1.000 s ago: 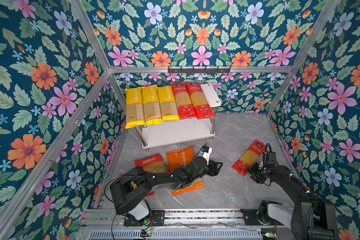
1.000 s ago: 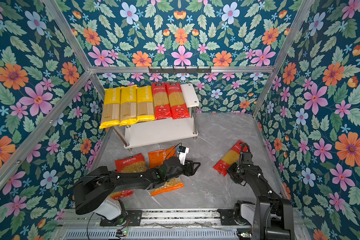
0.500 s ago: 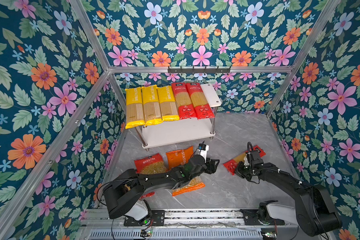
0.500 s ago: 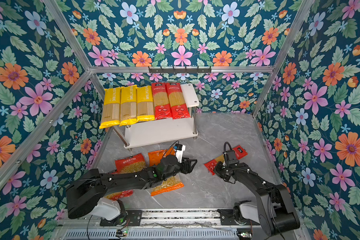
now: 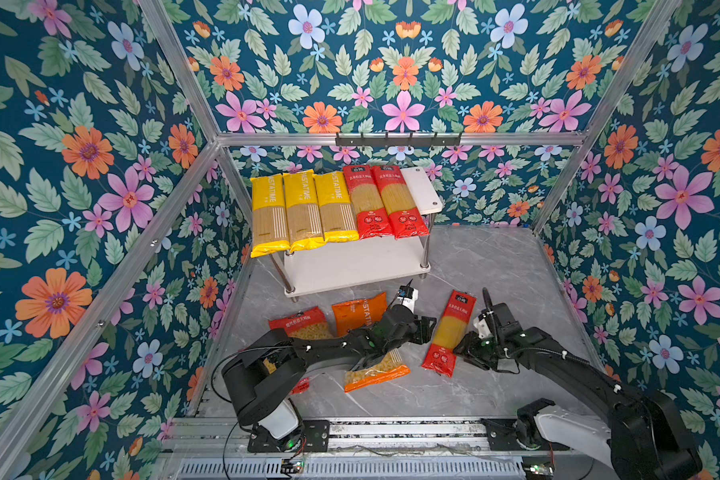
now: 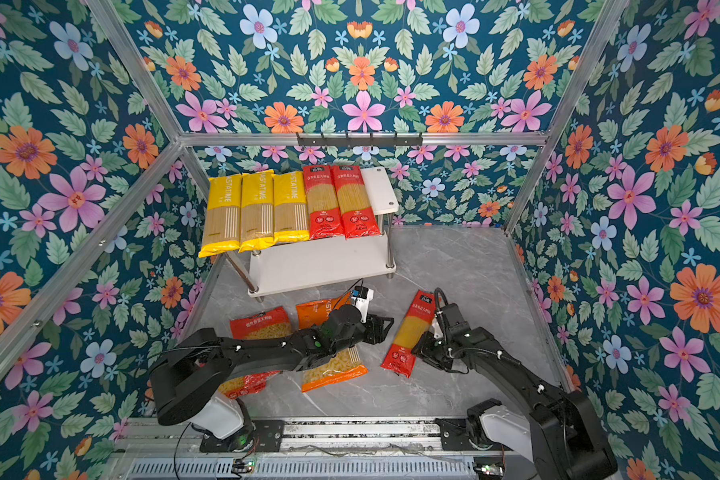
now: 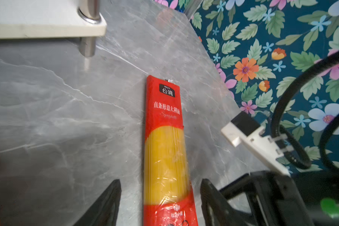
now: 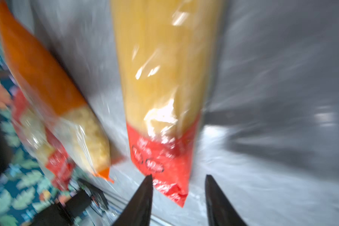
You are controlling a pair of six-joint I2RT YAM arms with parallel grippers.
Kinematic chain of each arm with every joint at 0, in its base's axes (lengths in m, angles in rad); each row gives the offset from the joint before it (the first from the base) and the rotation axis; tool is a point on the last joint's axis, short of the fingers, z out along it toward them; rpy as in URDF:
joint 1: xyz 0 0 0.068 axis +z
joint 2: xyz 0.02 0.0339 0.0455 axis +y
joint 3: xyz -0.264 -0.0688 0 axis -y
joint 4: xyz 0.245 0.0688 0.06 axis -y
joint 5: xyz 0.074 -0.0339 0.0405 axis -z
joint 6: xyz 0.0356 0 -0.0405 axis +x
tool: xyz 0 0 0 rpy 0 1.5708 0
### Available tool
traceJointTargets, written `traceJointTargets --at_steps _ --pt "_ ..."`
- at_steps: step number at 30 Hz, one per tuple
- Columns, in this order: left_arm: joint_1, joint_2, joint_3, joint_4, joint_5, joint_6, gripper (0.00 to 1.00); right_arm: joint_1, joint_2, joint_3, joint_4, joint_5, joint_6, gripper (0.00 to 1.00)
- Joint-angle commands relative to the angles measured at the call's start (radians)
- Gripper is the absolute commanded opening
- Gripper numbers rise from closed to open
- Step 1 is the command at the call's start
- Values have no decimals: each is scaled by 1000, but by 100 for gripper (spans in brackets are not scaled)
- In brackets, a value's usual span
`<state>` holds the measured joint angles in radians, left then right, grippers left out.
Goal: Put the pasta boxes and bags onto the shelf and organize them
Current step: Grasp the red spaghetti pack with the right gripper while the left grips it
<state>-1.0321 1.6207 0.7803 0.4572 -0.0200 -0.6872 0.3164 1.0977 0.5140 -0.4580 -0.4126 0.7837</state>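
The shelf [image 5: 422, 189], far on the bench [image 5: 495, 266], carries five long packs [image 5: 333, 208] on its top tier; the lower tier is bare. The left arm [image 5: 329, 345] partly hides the short curly-pasta packs [image 5: 300, 326], count unclear. One long red pack [image 5: 449, 332] lies near right, flanked by left pincer [image 7: 160, 180] and right pincer [image 8: 178, 176], both wide, empty.

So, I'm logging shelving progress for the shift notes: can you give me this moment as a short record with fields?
on shelf top board: three yellow spaghetti packs, two red spaghetti packs
on table: loose red spaghetti pack, orange pack, two short red packs
left gripper: jaws open, at the loose pack's side
right gripper: jaws open, at its opposite side, near end
gripped: nothing visibly
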Motion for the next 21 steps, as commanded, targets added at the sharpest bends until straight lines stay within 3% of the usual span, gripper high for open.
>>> traceJointTargets --at_steps 1,5,11,15,21 --pt "-2 49 13 57 51 -43 66 -74 -13 -12 56 -25 -3 55" --pt "-6 116 21 90 78 -67 66 -105 49 24 122 20 -42 65" --pt "-12 216 55 101 96 -74 62 -105 228 57 266 20 -15 64" --pt "-14 269 54 153 138 -109 52 -98 343 81 348 -31 18 56" --pt "-13 313 18 253 182 -164 41 -86 376 63 429 -31 25 31"
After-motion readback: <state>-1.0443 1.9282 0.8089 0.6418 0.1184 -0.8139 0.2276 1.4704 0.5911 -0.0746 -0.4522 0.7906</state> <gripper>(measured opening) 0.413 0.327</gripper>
